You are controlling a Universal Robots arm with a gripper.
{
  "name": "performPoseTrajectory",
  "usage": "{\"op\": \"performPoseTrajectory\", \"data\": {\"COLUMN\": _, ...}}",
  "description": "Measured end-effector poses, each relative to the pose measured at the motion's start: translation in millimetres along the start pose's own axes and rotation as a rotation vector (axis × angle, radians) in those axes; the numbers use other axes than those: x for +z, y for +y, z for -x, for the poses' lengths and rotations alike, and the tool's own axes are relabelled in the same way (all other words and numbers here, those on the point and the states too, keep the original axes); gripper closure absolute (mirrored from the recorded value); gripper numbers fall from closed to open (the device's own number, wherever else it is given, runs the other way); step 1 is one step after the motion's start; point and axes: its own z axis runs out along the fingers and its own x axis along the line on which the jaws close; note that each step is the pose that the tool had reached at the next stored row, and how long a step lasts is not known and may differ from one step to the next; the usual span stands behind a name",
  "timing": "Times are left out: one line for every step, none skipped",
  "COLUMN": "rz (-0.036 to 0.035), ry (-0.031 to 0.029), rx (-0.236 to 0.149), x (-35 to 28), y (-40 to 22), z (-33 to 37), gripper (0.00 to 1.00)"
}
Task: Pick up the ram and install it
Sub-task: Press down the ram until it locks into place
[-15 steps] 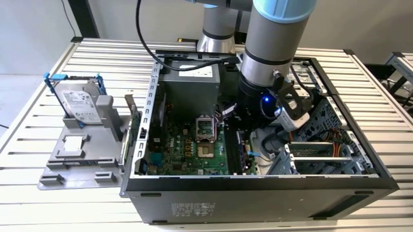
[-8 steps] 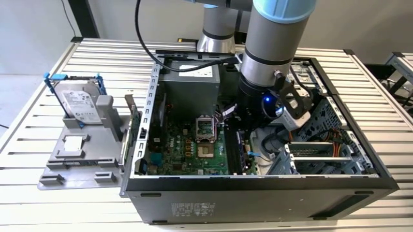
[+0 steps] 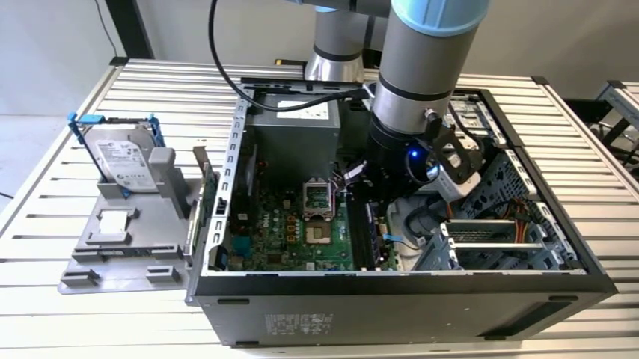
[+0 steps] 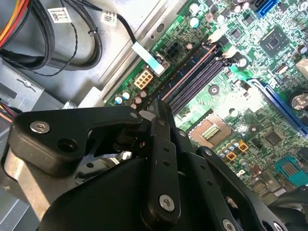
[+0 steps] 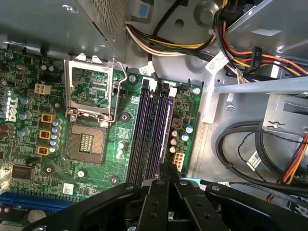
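Exterior view: open case (image 3: 399, 314) lying on a slatted table (image 3: 60, 329), motherboard (image 3: 289, 232) facing up. 1 arm (image 3: 420, 82) reaching down into the case, over the board's edge toward the exterior view's right. Hard drive (image 3: 128, 157) propped upright on a grey stand, outside the case and well apart, toward the exterior view's left.

Second wrist view: black gripper (image 4: 159, 108) in the foreground, its 2 fingers drawn together and clenched on something thin. Ram (image 4: 187, 72) seen edge-on as a slim dark strip with a pale bluish top edge, running away from the fingertips (image 4: 163, 115) along the slots (image 4: 202, 79). CPU socket (image 4: 211, 131) just beside the slots. Black cables (image 4: 72, 43) lying over the bare metal of the case floor.

First wrist view: gripper (image 5: 168, 169) closed to a narrow point, pinching the near end of the ram (image 5: 168, 125). Ram lined up along the outermost of the slots (image 5: 147, 130), the one nearest the board's edge. Seated fully or only resting on the slot: cannot tell. CPU socket (image 5: 86, 144) on the far side of the slots, its metal frame (image 5: 91, 86) swung open next to it. Bundled cables (image 5: 250, 154) beyond the board's edge.
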Motion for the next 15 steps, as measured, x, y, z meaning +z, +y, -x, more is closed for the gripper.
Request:
{"op": "performPoseTrajectory", "data": {"rz": 0.0000, "ry": 0.0000, "rx": -0.001, "x": 0.0, "y": 0.0, "z": 0.0, "gripper": 1.00}}
{"op": "performPoseTrajectory", "data": {"rz": 0.0001, "ry": 0.0000, "rx": -0.001, "x": 0.0, "y": 0.0, "z": 0.0, "gripper": 1.00}}
{"op": "performPoseTrajectory", "data": {"rz": 0.0002, "ry": -0.0001, "rx": -0.004, "x": 0.0, "y": 0.0, "z": 0.0, "gripper": 1.00}}
{"op": "performPoseTrajectory", "data": {"rz": 0.0006, "ry": -0.0003, "rx": -0.012, "x": 0.0, "y": 0.0, "z": 0.1, "gripper": 1.00}}
{"op": "performPoseTrajectory", "data": {"rz": 0.0012, "ry": -0.0007, "rx": -0.027, "x": -0.1, "y": 0.0, "z": 0.0, "gripper": 1.00}}
{"op": "performPoseTrajectory", "data": {"rz": 0.0020, "ry": -0.0012, "rx": -0.046, "x": 0.0, "y": 0.0, "z": 0.0, "gripper": 1.00}}
{"op": "performPoseTrajectory", "data": {"rz": 0.0030, "ry": -0.0018, "rx": -0.065, "x": 0.0, "y": 0.0, "z": 0.1, "gripper": 1.00}}
{"op": "performPoseTrajectory", "data": {"rz": 0.0037, "ry": -0.0022, "rx": -0.082, "x": 0.0, "y": 0.0, "z": 0.1, "gripper": 1.00}}
{"op": "performPoseTrajectory", "data": {"rz": 0.0047, "ry": -0.0028, "rx": -0.098, "x": 0.0, "y": 0.0, "z": 0.0, "gripper": 1.00}}
{"op": "performPoseTrajectory", "data": {"rz": 0.0063, "ry": -0.0034, "rx": -0.114, "x": -0.1, "y": 0.0, "z": -0.1, "gripper": 1.00}}
{"op": "performPoseTrajectory", "data": {"rz": 0.0076, "ry": -0.0039, "rx": -0.130, "x": 0.0, "y": 0.0, "z": -0.1, "gripper": 1.00}}
{"op": "performPoseTrajectory", "data": {"rz": 0.0086, "ry": -0.0045, "rx": -0.148, "x": 0.0, "y": 0.1, "z": -0.1, "gripper": 1.00}}
{"op": "performPoseTrajectory", "data": {"rz": 0.0094, "ry": -0.0049, "rx": -0.167, "x": 0.0, "y": 0.0, "z": 0.0, "gripper": 1.00}}
{"op": "performPoseTrajectory", "data": {"rz": 0.0101, "ry": -0.0054, "rx": -0.183, "x": 0.0, "y": 0.0, "z": 0.1, "gripper": 1.00}}
{"op": "performPoseTrajectory", "data": {"rz": 0.0109, "ry": -0.0058, "rx": -0.202, "x": 0.0, "y": 0.0, "z": 0.0, "gripper": 1.00}}
